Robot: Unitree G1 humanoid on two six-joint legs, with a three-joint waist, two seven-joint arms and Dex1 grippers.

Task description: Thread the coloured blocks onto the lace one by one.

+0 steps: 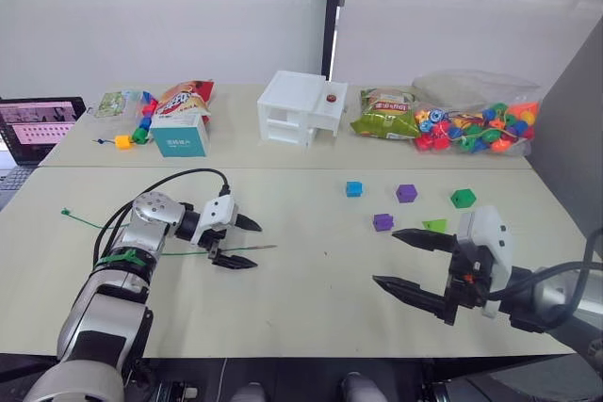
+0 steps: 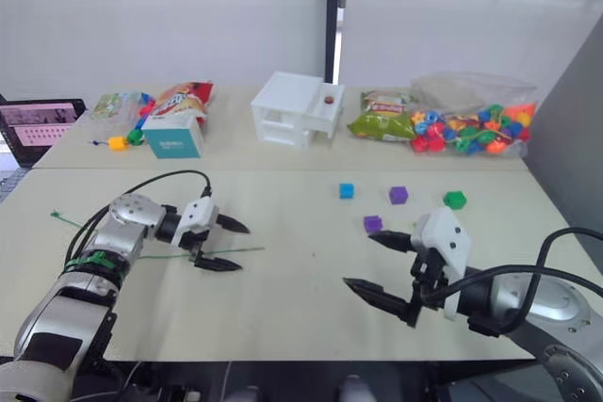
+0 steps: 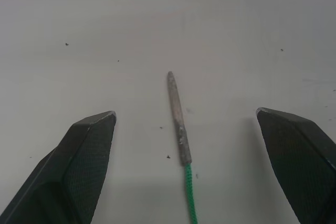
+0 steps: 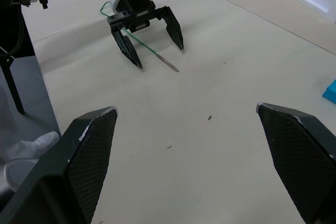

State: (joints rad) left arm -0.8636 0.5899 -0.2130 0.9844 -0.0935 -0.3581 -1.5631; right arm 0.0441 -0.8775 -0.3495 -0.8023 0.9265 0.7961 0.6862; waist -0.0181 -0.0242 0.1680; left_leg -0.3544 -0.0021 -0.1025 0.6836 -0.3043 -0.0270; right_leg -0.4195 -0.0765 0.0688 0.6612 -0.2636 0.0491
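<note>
Near edge: right gripper (image 1: 407, 263) spread wide, empty, black textured fingers (image 4: 89, 156) tapering to points. Left gripper (image 1: 243, 244) likewise parted, gripping nothing, straddling the lace (image 3: 188, 192): thin braided green cord ending in a stiff, slim, brownish-grey tip (image 3: 177, 116), flat on the pale matte table (image 1: 311, 298) between the two fingers, untouched by either. Farther back, ahead of the right gripper: light green wedge (image 1: 434, 225), purple cube (image 1: 382, 222), second purple cube (image 1: 406, 193), blue cube (image 1: 353, 189), dark green cube (image 1: 462, 198), all loose and apart, none threaded. Beyond, a bag of rounded coloured beads (image 1: 476, 127).
</note>
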